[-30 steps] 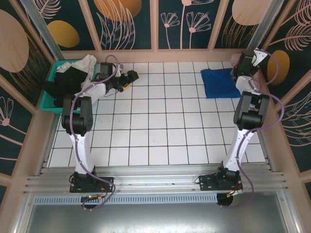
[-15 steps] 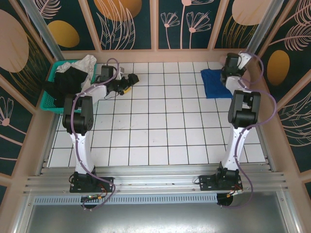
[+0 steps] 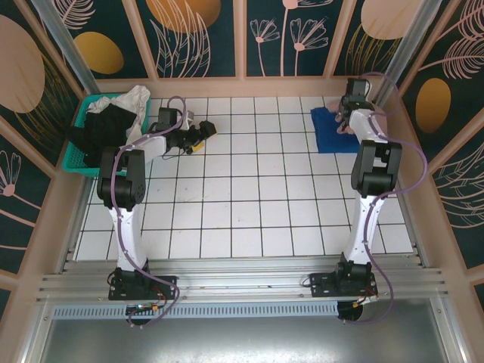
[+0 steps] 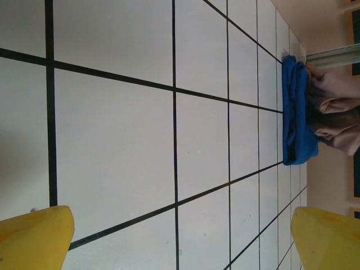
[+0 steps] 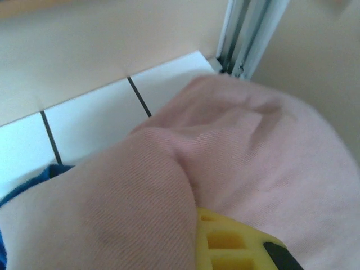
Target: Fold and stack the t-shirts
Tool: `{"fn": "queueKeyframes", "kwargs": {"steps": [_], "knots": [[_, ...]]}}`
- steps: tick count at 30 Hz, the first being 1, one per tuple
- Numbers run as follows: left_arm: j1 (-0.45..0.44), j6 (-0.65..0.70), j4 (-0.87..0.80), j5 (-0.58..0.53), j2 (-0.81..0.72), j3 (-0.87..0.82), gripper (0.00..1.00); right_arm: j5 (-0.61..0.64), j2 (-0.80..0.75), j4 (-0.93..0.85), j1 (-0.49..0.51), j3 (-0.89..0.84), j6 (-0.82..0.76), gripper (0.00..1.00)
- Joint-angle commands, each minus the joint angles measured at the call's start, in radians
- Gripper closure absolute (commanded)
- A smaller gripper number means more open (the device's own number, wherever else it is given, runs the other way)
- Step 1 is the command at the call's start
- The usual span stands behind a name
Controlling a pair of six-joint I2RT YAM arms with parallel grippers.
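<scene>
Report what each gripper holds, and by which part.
Left gripper: open, holding nothing. Right gripper: seems to pinch a bunched fold of the pink t-shirt; which part of the shirt cannot be told.

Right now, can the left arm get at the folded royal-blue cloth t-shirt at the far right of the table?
Probably not. The white tiles between the open left gripper and the royal-blue t-shirt are bare, but it lies across the table, and the right gripper with the dusty-pink t-shirt crowds its edge.
</scene>
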Motion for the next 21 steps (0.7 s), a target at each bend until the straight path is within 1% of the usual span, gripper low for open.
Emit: {"fn": "queueKeyframes", "kwargs": {"steps": [1, 5, 7, 9, 11, 13, 15, 17, 19, 21], "knots": [[-0.001, 0.021, 0.027, 0.022, -0.023, -0.009, 0.02, -0.059, 0.013, -0.162, 0.02, 0.108, -0.089, 1.0], [-0.001, 0.017, 0.033, 0.028, -0.022, -0.024, 0.02, -0.07, 0.104, -0.306, 0.03, 0.209, -0.167, 1.0], [0.0, 0.02, 0.033, 0.027, -0.025, -0.029, 0.02, -0.102, 0.139, -0.346, 0.03, 0.247, -0.186, 1.0], [-0.001, 0.02, 0.034, 0.024, -0.028, -0.034, 0.02, -0.131, 0.153, -0.352, 0.041, 0.248, -0.202, 1.0], [-0.001, 0.006, 0.055, 0.017, -0.037, -0.05, 0.02, -0.178, 0.146, -0.334, 0.059, 0.223, -0.229, 1.0], [-0.008, -0.021, 0.098, -0.016, -0.063, -0.081, 0.01, -0.209, 0.126, -0.305, 0.08, 0.181, -0.263, 1.0], [-0.032, -0.034, 0.143, -0.032, -0.087, -0.099, 0.01, -0.203, 0.094, -0.273, 0.104, 0.134, -0.286, 1.0], [-0.069, -0.036, 0.146, -0.038, -0.084, -0.081, 0.02, -0.214, 0.05, -0.235, 0.127, 0.076, -0.289, 1.0], [-0.109, -0.04, 0.148, -0.048, -0.073, -0.055, 0.01, -0.27, 0.01, -0.217, 0.142, 0.034, -0.288, 1.0], [-0.15, -0.033, 0.143, -0.063, -0.055, -0.017, 0.01, -0.298, -0.035, -0.19, 0.162, -0.026, -0.297, 1.0]]}}
